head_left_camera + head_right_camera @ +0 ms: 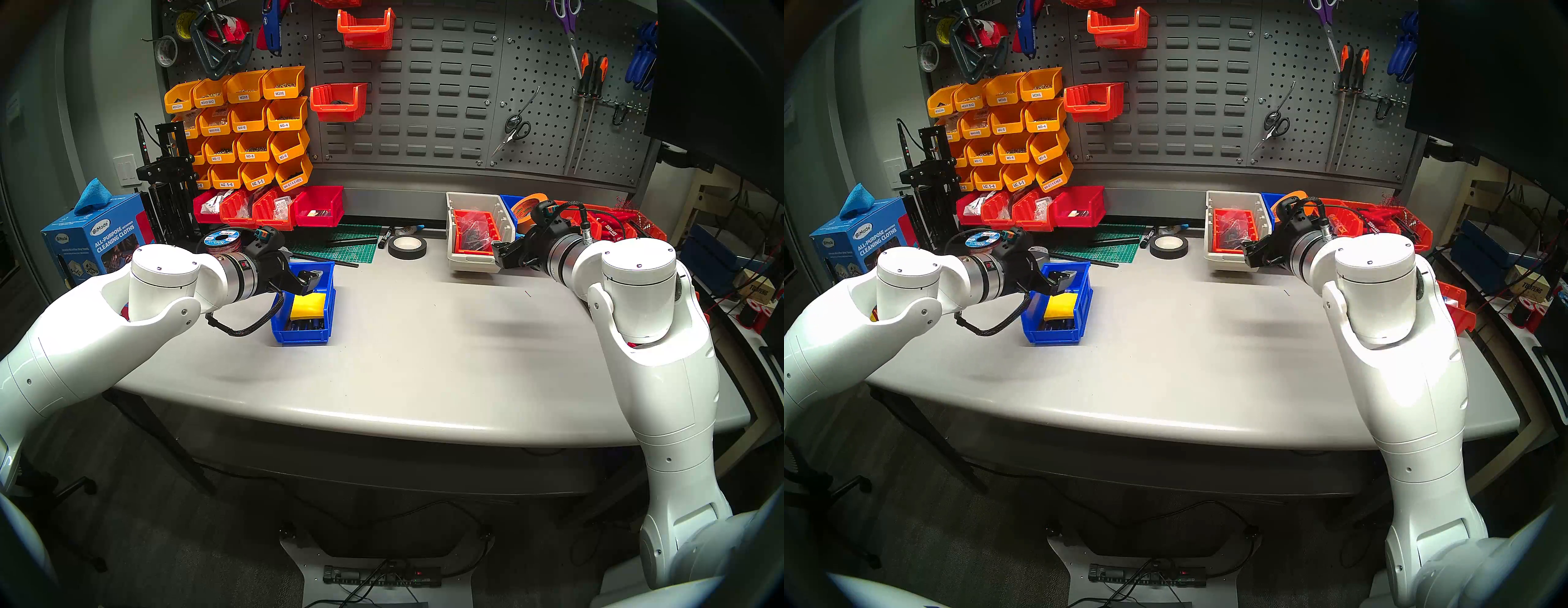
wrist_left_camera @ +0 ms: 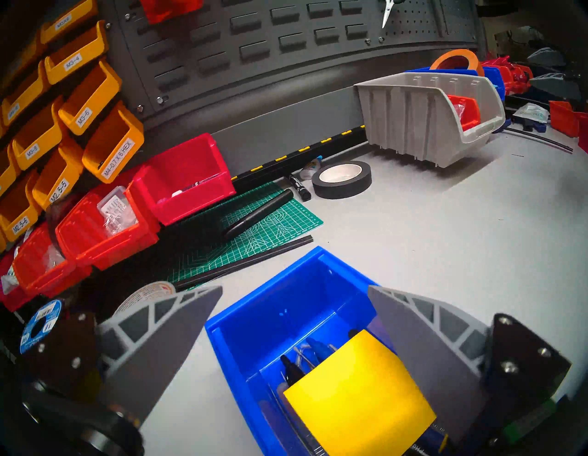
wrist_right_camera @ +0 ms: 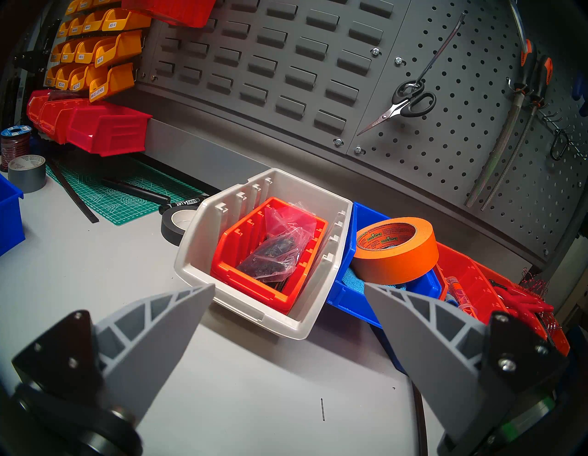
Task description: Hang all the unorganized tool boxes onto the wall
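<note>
A bright blue tool box (image 1: 301, 335) (image 2: 286, 302) holding a yellow pad and pens sits on the table's left. My left gripper (image 1: 307, 280) (image 2: 294, 287) hangs open over its rear half, one finger on each side, gripping nothing. A beige ribbed tool box (image 1: 475, 261) (image 3: 197, 251) with an orange-red bin inside stands at the back right. My right gripper (image 1: 502, 254) (image 3: 289, 285) is open just in front of it, apart from it. A second blue tool box (image 1: 509, 204) (image 3: 350, 305) with orange tape sits right of the beige one. The slotted wall (image 1: 424, 97) (image 3: 286, 57) rises behind.
Three orange-red bins (image 1: 367, 27) (image 1: 337, 102) hang on the wall's left columns. Yellow-orange labelled bins (image 1: 250, 127) fill the left pegboard, above a row of red bins (image 1: 271, 208). A black tape roll (image 1: 407, 247), marker and green mat (image 1: 339, 246) lie mid-back. More red bins (image 1: 615, 225) crowd the right.
</note>
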You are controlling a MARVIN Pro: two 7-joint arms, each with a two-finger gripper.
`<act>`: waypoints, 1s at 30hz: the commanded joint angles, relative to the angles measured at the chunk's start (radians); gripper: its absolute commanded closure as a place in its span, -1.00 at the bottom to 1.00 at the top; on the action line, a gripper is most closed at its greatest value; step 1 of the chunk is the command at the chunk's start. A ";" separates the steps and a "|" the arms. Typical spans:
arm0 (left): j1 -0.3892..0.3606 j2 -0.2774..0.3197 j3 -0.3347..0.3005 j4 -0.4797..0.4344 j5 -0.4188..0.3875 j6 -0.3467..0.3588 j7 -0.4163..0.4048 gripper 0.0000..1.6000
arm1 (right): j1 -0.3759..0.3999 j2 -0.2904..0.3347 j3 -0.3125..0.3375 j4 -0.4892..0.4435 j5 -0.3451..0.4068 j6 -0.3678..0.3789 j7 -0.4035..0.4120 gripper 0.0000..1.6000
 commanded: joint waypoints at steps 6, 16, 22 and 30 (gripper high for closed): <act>0.004 0.019 -0.040 0.005 -0.048 -0.022 0.046 -1.00 | 0.013 -0.002 0.002 -0.010 0.002 -0.003 0.001 -1.00; 0.032 0.035 -0.051 -0.004 -0.114 -0.044 0.085 -1.00 | 0.013 -0.002 0.002 -0.010 0.002 -0.003 0.001 -1.00; 0.056 0.047 -0.050 -0.018 -0.142 -0.063 0.102 -1.00 | 0.013 -0.002 0.002 -0.010 0.002 -0.003 0.001 -1.00; 0.094 0.076 -0.047 -0.037 -0.167 -0.091 0.120 -1.00 | 0.013 -0.002 0.002 -0.010 0.002 -0.003 0.001 -1.00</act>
